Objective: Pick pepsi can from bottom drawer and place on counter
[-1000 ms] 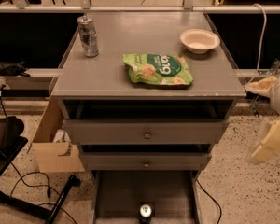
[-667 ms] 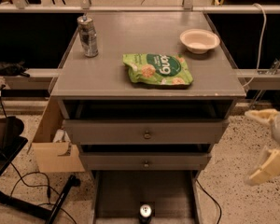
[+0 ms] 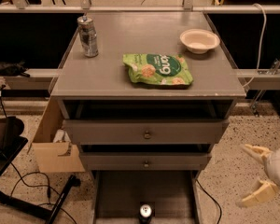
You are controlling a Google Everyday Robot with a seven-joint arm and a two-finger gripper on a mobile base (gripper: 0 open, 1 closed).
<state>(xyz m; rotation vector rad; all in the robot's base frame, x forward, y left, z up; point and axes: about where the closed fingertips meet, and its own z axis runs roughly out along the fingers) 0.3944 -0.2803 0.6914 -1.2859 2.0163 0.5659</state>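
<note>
The pepsi can [image 3: 145,212] stands upright in the bottom drawer [image 3: 116,195], at the front middle of its dark floor; I see its silver top and dark body. The drawer is pulled out below two knobbed drawers. The counter [image 3: 130,45] is the grey top of the cabinet. My gripper [image 3: 253,174] is low at the right edge of the view, to the right of the drawer and apart from the can. Its two cream fingers are spread wide and hold nothing.
On the counter stand a silver-grey can [image 3: 87,36] at the back left, a green snack bag [image 3: 157,69] in the middle and a white bowl [image 3: 199,40] at the back right. A cardboard box [image 3: 51,141] and cables [image 3: 23,185] lie on the floor left of the cabinet.
My gripper has dropped from beside the counter's right edge down to the level of the lower drawers. The can and the things on the counter have not moved.
</note>
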